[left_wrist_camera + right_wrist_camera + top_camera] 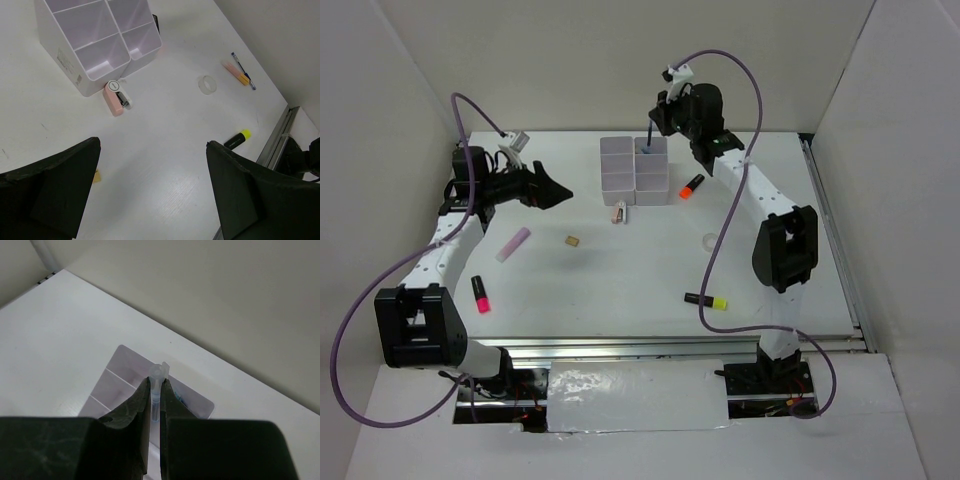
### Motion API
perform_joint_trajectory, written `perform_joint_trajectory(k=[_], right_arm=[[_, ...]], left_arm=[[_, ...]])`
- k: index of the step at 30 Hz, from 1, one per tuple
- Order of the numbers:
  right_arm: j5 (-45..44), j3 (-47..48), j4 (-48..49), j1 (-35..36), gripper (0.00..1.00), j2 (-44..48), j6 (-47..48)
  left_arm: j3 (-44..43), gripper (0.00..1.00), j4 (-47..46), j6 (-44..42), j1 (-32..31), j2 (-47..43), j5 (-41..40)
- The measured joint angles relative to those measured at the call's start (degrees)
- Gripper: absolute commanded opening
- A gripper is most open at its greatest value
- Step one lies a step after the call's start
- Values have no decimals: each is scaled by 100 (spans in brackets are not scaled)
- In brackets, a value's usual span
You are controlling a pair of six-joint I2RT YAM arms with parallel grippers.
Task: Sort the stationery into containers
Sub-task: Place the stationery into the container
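The white containers (620,172) stand at the back middle of the table. My right gripper (655,122) hangs over their back right bin, shut on a thin blue pen (649,137) that points down into it. In the right wrist view the pen's clear cap (159,371) sticks out past the tips of the right gripper (158,383), above the containers (112,377). My left gripper (556,195) stands open and empty to the left of the bins, above bare table (152,142). The containers (60,52) show at the top left of the left wrist view.
On the table lie a pink marker (513,244), a tan eraser (573,241), a pink-and-white item (118,98) by the bins, an orange highlighter (691,186), a tape ring (207,84), a yellow highlighter (237,139), a pink-and-black highlighter (480,293), and pens (241,76) near the right rail.
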State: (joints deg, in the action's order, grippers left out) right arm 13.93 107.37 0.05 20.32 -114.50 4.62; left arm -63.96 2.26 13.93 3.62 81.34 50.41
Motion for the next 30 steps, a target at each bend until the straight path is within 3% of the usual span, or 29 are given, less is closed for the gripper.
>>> perform_joint_trajectory(k=[14,16,17,18,21,26,30], right_arm=[[-210,151,511,-70,0,-540,380],[-223,151,522,-76,7,-656,411],[-236,151,531,-81,15,-704,428],[-238,151,533,-83,33,-765,444],[-251,151,520,-96,52,-883,527],[-210,151,511,-98,59,-883,557],[-118,66,225,-111,55,-697,514]], left_arm=[[164,99,-55,-28,52,227,-15],[164,99,-57,-39,70,243,-13],[164,99,-55,-42,72,249,-11],[164,99,-57,-46,74,260,-13],[164,99,-7,-52,79,278,-13],[164,99,90,-116,87,280,-15],[164,99,186,-199,107,269,-15]])
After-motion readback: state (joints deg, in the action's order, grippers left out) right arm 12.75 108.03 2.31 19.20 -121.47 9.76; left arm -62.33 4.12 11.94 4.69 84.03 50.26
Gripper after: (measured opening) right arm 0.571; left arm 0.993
